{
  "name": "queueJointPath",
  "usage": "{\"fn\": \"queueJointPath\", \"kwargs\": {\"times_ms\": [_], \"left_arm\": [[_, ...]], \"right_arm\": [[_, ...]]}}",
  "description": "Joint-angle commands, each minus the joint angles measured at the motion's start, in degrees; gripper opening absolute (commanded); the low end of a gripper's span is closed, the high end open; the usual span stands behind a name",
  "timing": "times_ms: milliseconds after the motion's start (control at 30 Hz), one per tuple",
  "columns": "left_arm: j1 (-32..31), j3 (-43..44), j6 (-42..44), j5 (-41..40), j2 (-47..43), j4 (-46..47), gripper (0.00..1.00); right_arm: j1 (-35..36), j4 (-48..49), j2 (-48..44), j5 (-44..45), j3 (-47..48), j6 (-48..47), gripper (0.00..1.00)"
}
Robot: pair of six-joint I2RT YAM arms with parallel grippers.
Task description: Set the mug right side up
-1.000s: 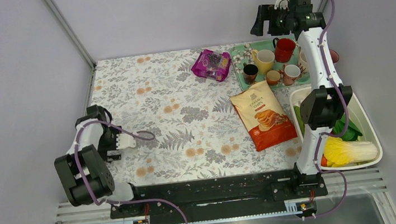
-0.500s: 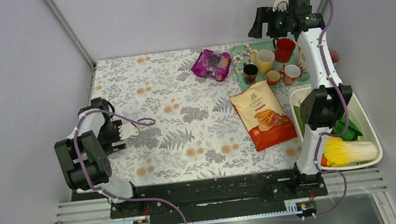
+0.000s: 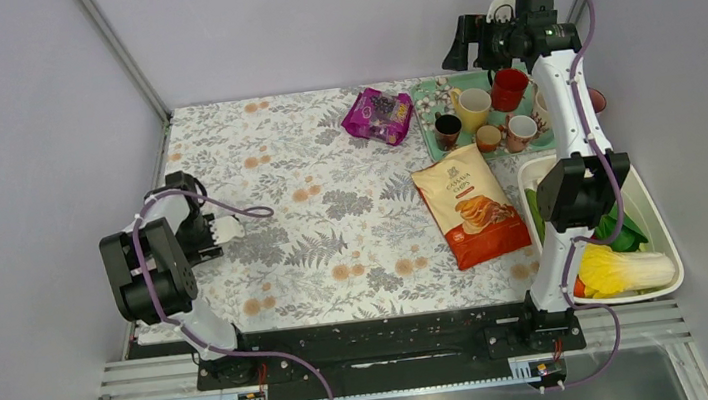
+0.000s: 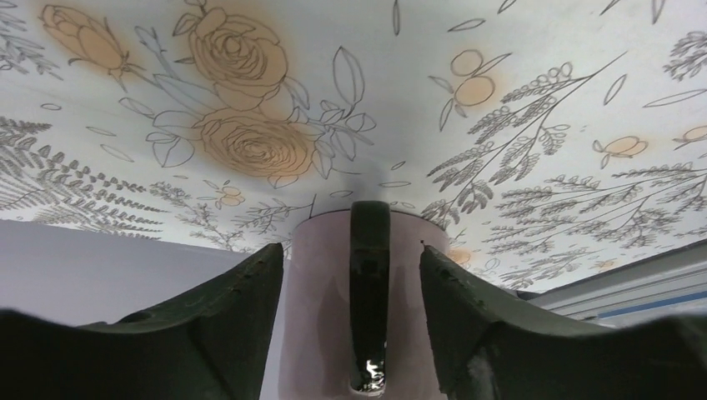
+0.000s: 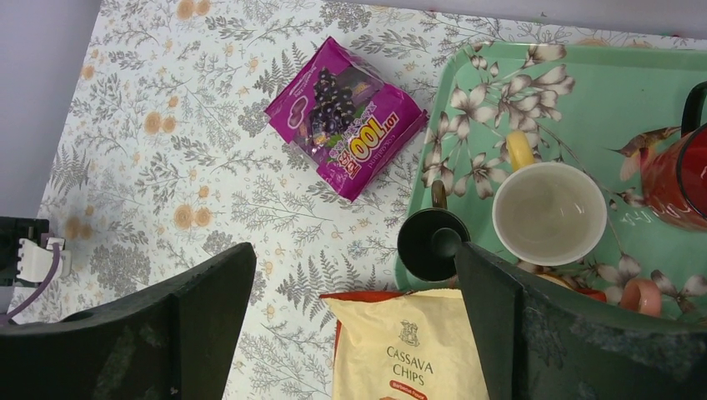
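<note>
My left claw (image 4: pixel 348 250) straddles the pale mug (image 4: pixel 317 292), well left of the chips bag (image 3: pixel 469 205), its 2 fingers (image 4: pixel 217 333) close against the sides, though I cannot tell whether they clamp it, so the flip is all left to do; my right claw (image 5: pixel 354 275) hangs wide open.

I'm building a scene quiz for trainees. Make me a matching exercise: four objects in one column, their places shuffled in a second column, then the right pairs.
Things
1. purple snack packet
2. cassava chips bag
3. red mug
4. pale mug

Places
A. standing on the green tray
B. between the fingers of the left gripper
C. flat on the tablecloth, just left of the tray
D. flat on the tablecloth, nearer the arms than the tray, beside the white bin

Pairs: 1-C, 2-D, 3-A, 4-B
</note>
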Motion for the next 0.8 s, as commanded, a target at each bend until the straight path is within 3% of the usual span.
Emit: {"fn": "queueJointPath", "kwargs": {"times_ms": [0,100,200,233,433,633,767], "left_arm": [[0.0,3.0,-0.8,-2.5,0.5,0.6,0.53],[0.0,4.3,-2.0,-2.9,1.4,-1.2,0.33],[-0.1,6.5,-4.9,-2.0,2.0,-3.1,0.04],[-0.2,7.2,-6.1,-1.7,2.1,-3.4,0.0],[-3.6,12.8,-15.3,2.8,2.2,-7.0,0.0],[-8.2,28.3,-35.5,23.3,3.3,-13.9,0.0],[-10.4,36.4,-47.3,37.1,4.3,-14.3,0.0]], "right_arm": [[0.5,-1.0,-0.4,-1.1,1.1,-1.0,0.99],[0.5,-1.2,-0.3,-1.4,1.3,-1.0,1.0],[0.5,-1.2,-0.4,-1.4,1.5,-1.0,1.0],[0.5,-1.2,-0.4,-1.4,1.6,-1.0,0.99],[2.5,-2.7,-1.0,-1.4,2.5,-0.9,0.99],[9.1,-2.9,-3.2,-2.8,-0.6,-1.0,1.0],[16.4,0.8,-5.1,-7.0,-7.7,-4.5,0.99]]}}
